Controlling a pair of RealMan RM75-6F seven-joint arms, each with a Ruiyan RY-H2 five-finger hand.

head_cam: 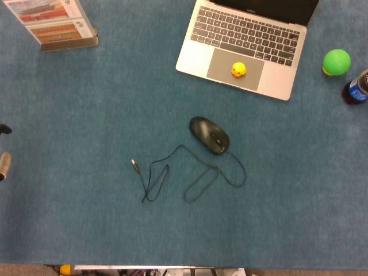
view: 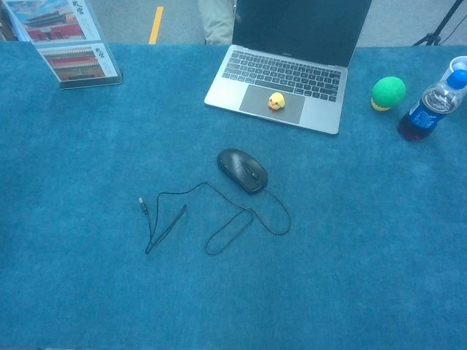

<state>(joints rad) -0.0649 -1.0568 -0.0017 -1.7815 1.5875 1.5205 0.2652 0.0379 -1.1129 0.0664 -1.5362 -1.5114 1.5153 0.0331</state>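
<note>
Barely visible, the left hand (head_cam: 3, 150) (fingers open) sits far from the mouse (head_cam: 209, 134).

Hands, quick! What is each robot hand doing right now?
Left hand: only a sliver shows at the head view's left edge; it is open.
Right hand: not in either view.

We see even, diffuse overhead light in both views. The blue felt table cover (head_cam: 86, 115) shows no glare. The black wired computer mouse (view: 243, 169) casts only a faint shadow. The head view is softer and paler; the chest view is slightly more saturated.
</note>
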